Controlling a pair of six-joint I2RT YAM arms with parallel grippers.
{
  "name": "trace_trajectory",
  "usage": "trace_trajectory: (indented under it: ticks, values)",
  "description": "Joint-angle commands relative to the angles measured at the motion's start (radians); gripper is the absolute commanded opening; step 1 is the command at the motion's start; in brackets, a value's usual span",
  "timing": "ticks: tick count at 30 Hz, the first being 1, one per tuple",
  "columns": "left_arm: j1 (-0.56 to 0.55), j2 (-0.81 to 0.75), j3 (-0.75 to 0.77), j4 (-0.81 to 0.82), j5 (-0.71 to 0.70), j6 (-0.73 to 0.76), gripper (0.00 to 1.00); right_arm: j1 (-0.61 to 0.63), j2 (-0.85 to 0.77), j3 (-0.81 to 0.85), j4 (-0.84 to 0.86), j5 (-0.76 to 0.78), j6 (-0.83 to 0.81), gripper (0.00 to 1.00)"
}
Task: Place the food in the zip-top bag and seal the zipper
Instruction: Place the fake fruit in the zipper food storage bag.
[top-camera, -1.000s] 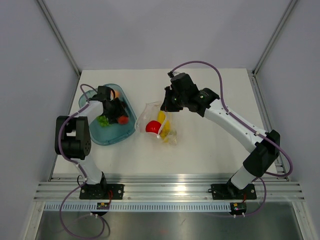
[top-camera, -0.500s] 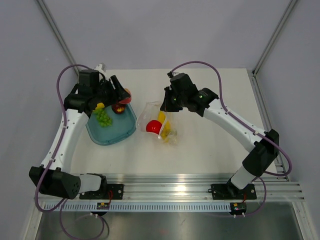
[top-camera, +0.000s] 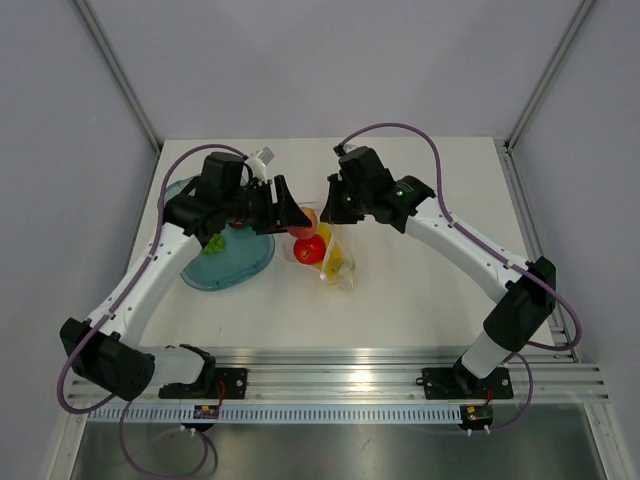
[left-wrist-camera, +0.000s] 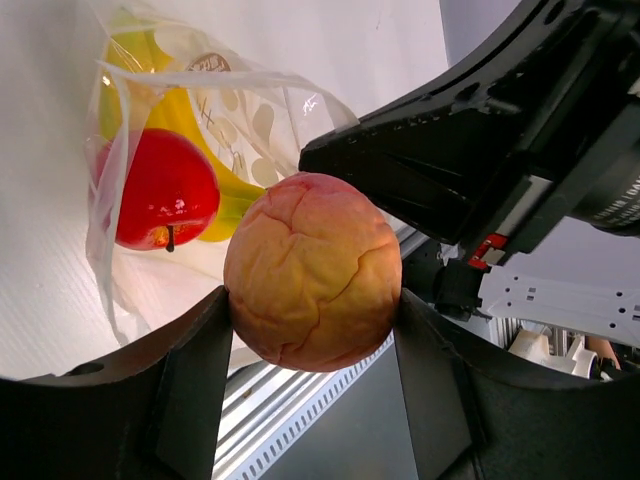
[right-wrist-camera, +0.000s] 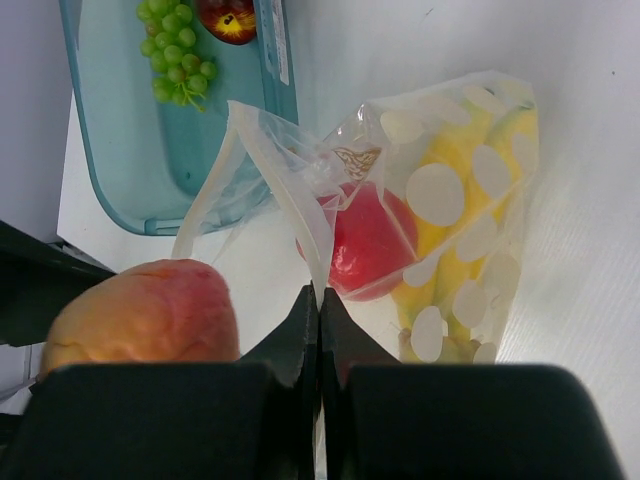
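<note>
My left gripper (top-camera: 292, 214) is shut on the orange-pink peach (left-wrist-camera: 312, 270), holding it just above the open mouth of the clear zip-top bag (top-camera: 328, 250). The peach also shows in the right wrist view (right-wrist-camera: 140, 312). My right gripper (right-wrist-camera: 320, 305) is shut on the bag's mouth edge and holds it up. The bag (right-wrist-camera: 455, 225) holds a red apple (right-wrist-camera: 370, 240) and a yellow banana bunch (right-wrist-camera: 450, 250); they also show in the left wrist view (left-wrist-camera: 160, 190). Green grapes (right-wrist-camera: 178, 55) and a dark red plum (right-wrist-camera: 228, 18) lie in the teal tray (right-wrist-camera: 120, 170). The zipper strip is discernible in the right wrist view.
The teal tray (top-camera: 225, 262) sits left of the bag on the white table. Both arms meet over the table's middle. Metal frame rails run along the near edge and the back corners.
My left arm has swung from the tray to the right, carrying the peach to the bag's mouth. My right gripper has stayed put, holding the bag's edge.
</note>
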Motion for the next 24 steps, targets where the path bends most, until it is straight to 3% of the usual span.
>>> trace_trajectory:
  ticks: [1, 9, 10, 13, 14, 16, 20, 24]
  values:
    - [-0.023, 0.035, -0.005, 0.081, 0.020, -0.029, 0.56, 0.014, -0.040, 0.013, 0.043, 0.023, 0.009, 0.00]
    - [-0.049, 0.140, -0.011, 0.108, -0.032, -0.049, 0.60, 0.014, -0.072, -0.018, 0.049, 0.035, 0.021, 0.00]
    - [-0.052, 0.143, -0.016, 0.108, -0.032, -0.049, 0.70, 0.014, -0.081, -0.022, 0.049, 0.036, 0.023, 0.00]
    - [-0.061, 0.147, -0.022, 0.106, -0.026, -0.046, 0.85, 0.012, -0.090, -0.025, 0.048, 0.062, 0.021, 0.00]
    - [-0.063, 0.146, -0.020, 0.103, -0.026, -0.046, 0.94, 0.012, -0.092, -0.025, 0.049, 0.064, 0.023, 0.00]
    - [-0.066, 0.143, -0.019, 0.098, -0.024, -0.043, 0.99, 0.012, -0.090, -0.024, 0.049, 0.067, 0.023, 0.00]
    - [-0.067, 0.118, -0.005, 0.066, -0.037, -0.028, 0.99, 0.012, -0.086, -0.018, 0.048, 0.075, 0.021, 0.00]
    - [-0.066, 0.068, 0.033, 0.002, -0.098, 0.023, 0.89, 0.012, -0.086, -0.019, 0.045, 0.085, 0.020, 0.00]
